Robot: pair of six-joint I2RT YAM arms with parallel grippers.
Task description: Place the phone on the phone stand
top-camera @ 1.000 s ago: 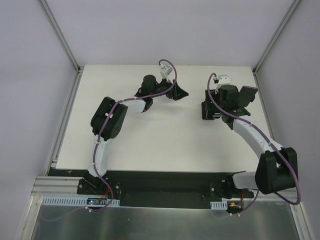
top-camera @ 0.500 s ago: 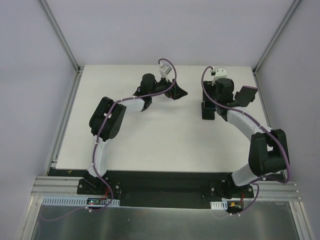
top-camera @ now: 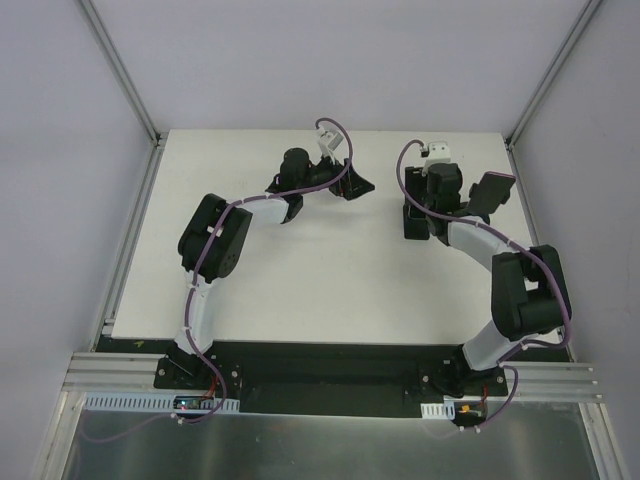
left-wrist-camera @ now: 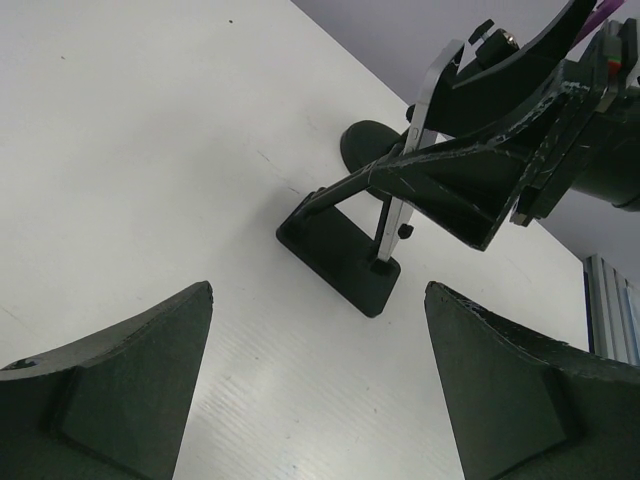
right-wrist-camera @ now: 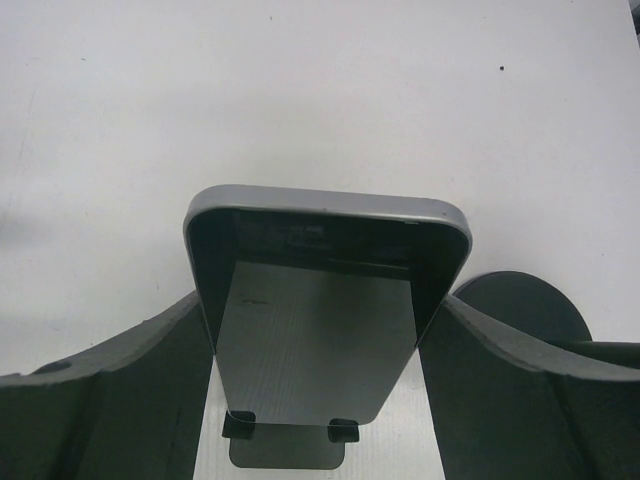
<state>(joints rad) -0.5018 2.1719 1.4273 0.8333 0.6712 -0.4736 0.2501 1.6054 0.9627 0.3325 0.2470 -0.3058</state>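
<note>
My right gripper (right-wrist-camera: 320, 300) is shut on the phone (right-wrist-camera: 330, 232), a dark slab with a silver rim, its fingers pressing both long sides. Held nearly upright, the phone (left-wrist-camera: 428, 110) stands over the black phone stand (left-wrist-camera: 335, 250), its lower end down by the stand's two front lips. Whether it rests on them I cannot tell. The stand's base (right-wrist-camera: 288, 452) shows below the phone. In the top view the right gripper (top-camera: 425, 200) hangs over the stand (top-camera: 413, 226). The left gripper (left-wrist-camera: 318, 290) is open and empty, left of the stand (top-camera: 358, 186).
A black object with a round base (right-wrist-camera: 520, 305) stands just right of the stand, and shows as a tilted dark plate (top-camera: 495, 190) near the table's right edge. The white table (top-camera: 330, 270) ends at metal frame posts at the back corners.
The right arm has moved its elbow back and to the left, and its gripper has carried the phone a little back and left, over the stand. The left arm has not moved.
</note>
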